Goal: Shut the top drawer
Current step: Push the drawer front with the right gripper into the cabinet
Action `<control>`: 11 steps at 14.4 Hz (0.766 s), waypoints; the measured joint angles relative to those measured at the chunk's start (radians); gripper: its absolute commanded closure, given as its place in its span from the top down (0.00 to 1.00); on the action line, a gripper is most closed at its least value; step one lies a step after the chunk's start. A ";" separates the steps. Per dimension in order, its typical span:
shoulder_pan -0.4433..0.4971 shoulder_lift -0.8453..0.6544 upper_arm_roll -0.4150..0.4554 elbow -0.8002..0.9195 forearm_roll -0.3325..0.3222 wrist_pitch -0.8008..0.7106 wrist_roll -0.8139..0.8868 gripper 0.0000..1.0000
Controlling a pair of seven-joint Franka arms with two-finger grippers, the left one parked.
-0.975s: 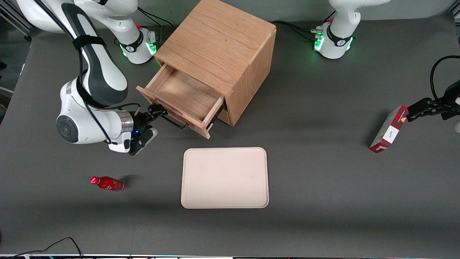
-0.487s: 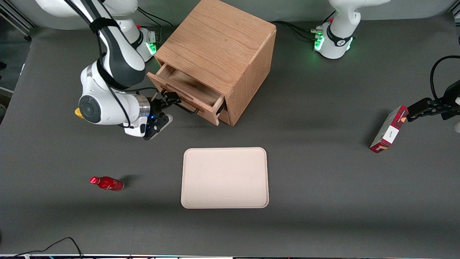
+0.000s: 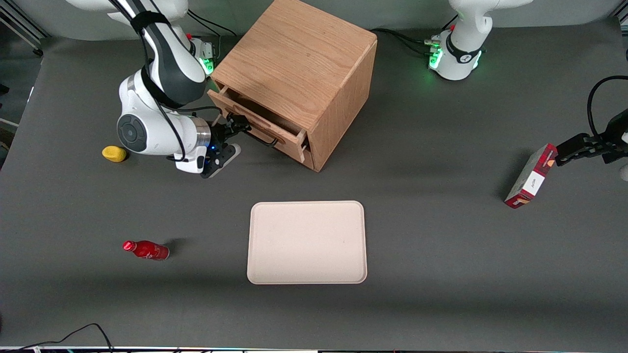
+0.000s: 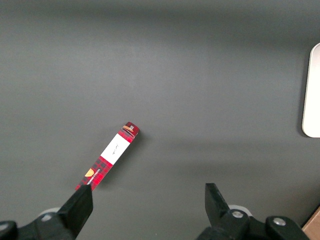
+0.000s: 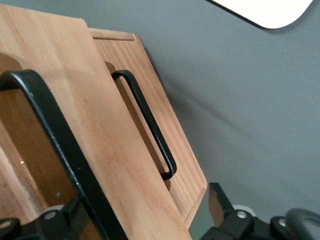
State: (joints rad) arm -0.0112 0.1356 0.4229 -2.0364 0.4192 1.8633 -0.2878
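A light oak cabinet stands on a dark grey table, turned at an angle to the front camera. Its top drawer sticks out only a little from the cabinet face, with a narrow strip of its inside showing. The right arm's pincer sits directly in front of that drawer, against the drawer front at the thin black wire handle. In the wrist view the top drawer's handle runs between the two fingers, which stand apart on either side of it, so the pincer is spread open around the bar rather than clamped on it. The lower drawer, with its matching black handle, lies flush in the cabinet just beneath. A pale rectangular tray lies nearer the front camera than the cabinet. A red bottle lies on its side and a small yellow object rests toward the working arm's end of the table. A red plaid carton stands toward the parked arm's end.
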 measured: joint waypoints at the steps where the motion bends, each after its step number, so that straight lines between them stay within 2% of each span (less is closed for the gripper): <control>1: 0.000 -0.011 0.007 -0.013 0.010 0.004 0.009 1.00; 6: 0.000 -0.049 0.048 -0.052 0.033 0.024 0.059 1.00; 11: -0.002 -0.056 0.051 -0.049 0.033 0.026 0.070 1.00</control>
State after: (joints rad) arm -0.0130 0.0800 0.4736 -2.0851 0.4524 1.8893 -0.2178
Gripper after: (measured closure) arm 0.000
